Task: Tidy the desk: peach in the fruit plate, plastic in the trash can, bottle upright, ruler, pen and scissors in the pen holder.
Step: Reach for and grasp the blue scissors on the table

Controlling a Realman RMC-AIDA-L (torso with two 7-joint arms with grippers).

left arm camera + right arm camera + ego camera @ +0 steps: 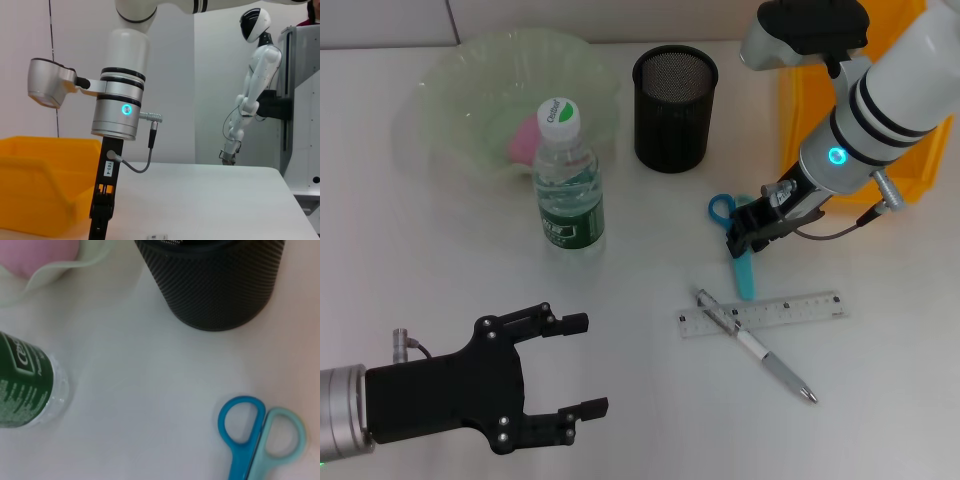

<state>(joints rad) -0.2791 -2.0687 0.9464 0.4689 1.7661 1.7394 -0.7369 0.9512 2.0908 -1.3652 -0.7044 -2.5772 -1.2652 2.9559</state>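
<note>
The blue scissors lie flat on the white desk, and their handles show in the right wrist view. My right gripper is low right over their middle; it also shows in the left wrist view. The clear ruler lies in front of the scissors with the pen across it. The black mesh pen holder stands behind. The bottle stands upright. The pink peach lies in the green fruit plate. My left gripper is open and empty at the front left.
The yellow bin stands at the right behind my right arm, and also shows in the left wrist view. The bottle stands just in front of the fruit plate. A white humanoid robot stands beyond the desk.
</note>
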